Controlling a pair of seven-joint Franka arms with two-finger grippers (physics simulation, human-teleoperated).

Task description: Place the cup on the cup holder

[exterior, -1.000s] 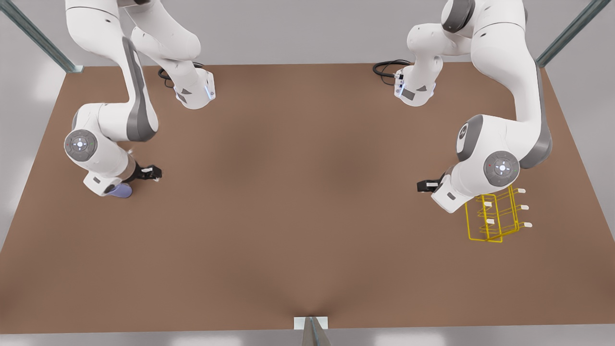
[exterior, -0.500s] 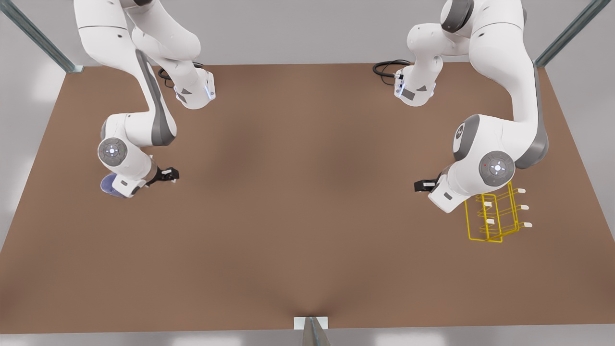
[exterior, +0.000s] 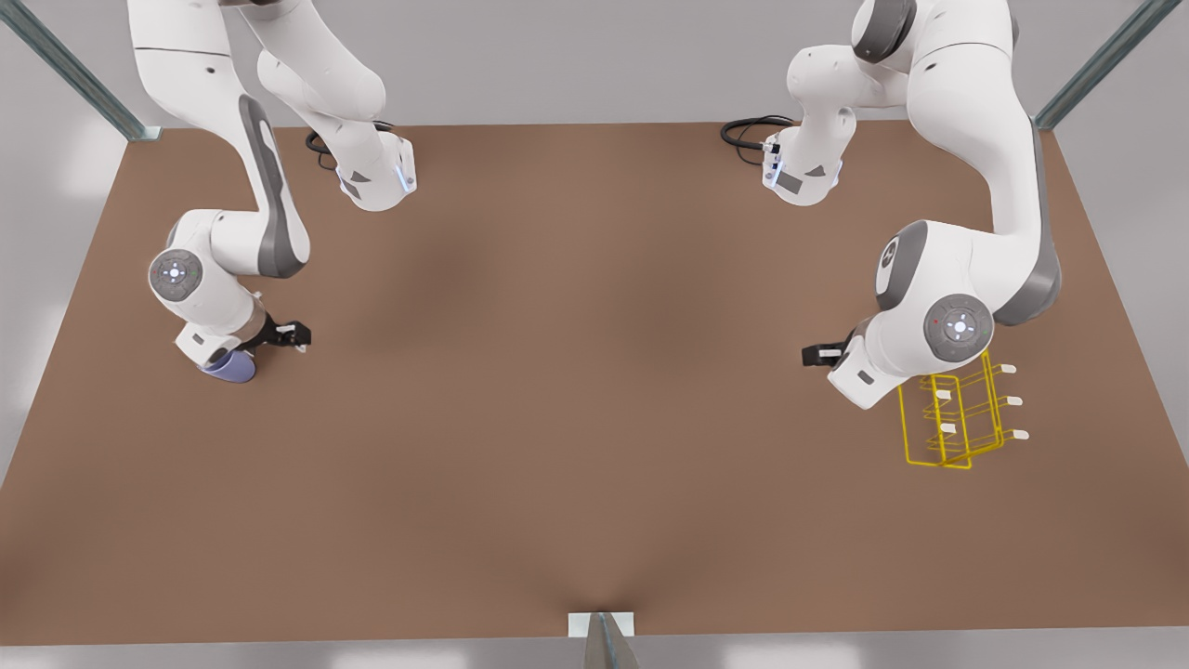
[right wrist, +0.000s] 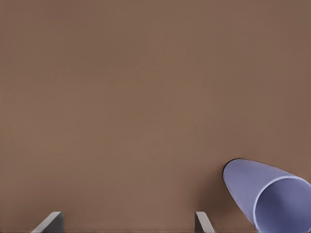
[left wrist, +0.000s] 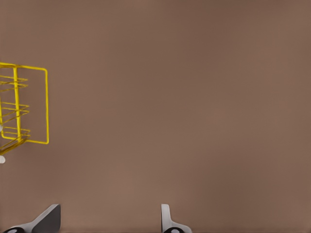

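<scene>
Beside our open right gripper (right wrist: 129, 223), the cup (right wrist: 265, 194) stands upright on the table (exterior: 594, 418), ungrasped. Our left gripper (left wrist: 109, 221) waits open near the cup holder (exterior: 957, 418).

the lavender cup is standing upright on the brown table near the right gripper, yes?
Yes, upright: the right wrist view shows the pale lavender-blue tapered cup standing on its base on the brown table, open mouth showing, beside the open right gripper. The rest holds too.

1. I counted one cup (exterior: 229, 369) on the table (exterior: 594, 418).
2. I counted one cup holder (exterior: 957, 423), with six white-capped prongs visible.
3. I counted two arms, each with one gripper: right gripper (right wrist: 129, 224), left gripper (left wrist: 109, 221).
</scene>
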